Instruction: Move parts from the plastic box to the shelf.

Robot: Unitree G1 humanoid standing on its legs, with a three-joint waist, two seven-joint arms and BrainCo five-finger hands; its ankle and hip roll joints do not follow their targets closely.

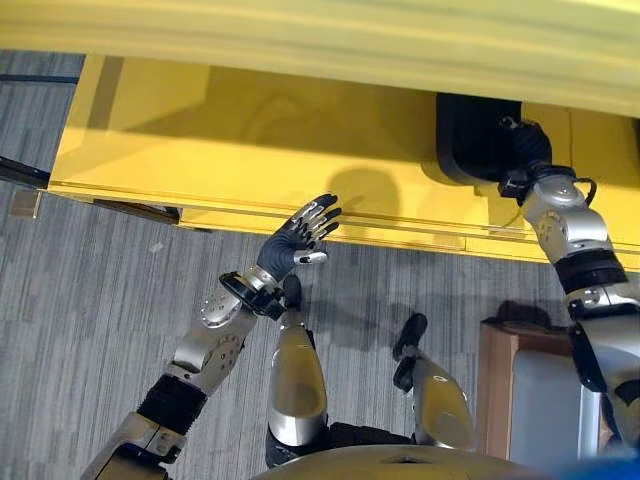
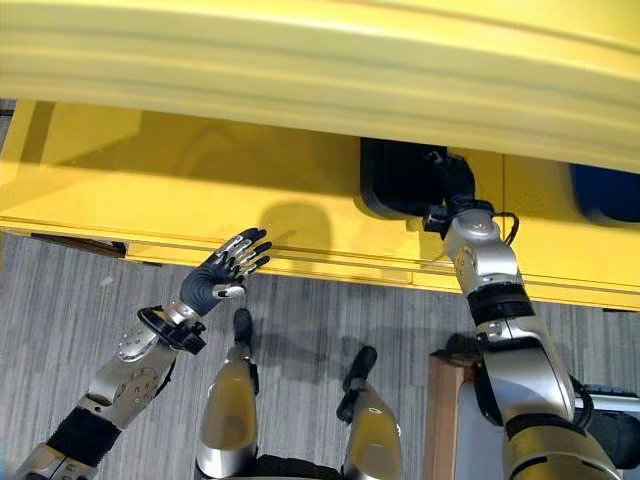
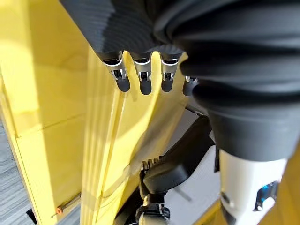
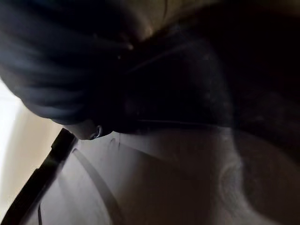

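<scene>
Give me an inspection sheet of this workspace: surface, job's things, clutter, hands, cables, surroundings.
Surface: yellow shelf, its lower level under an overhanging yellow edge.
Job's things: black part resting on the shelf, back under the overhang; blue box further to the robot's right on the same level.
Clutter: nothing seen.
Hands: left hand open, fingers spread, raised before the shelf's front edge, holding nothing; right hand reaches in at the black part, fingers hidden, grip cannot be told.
Cables: nothing seen apart from the robot's own.
Surroundings: grey carpet floor; a wooden-framed stand by the robot's right side.
</scene>
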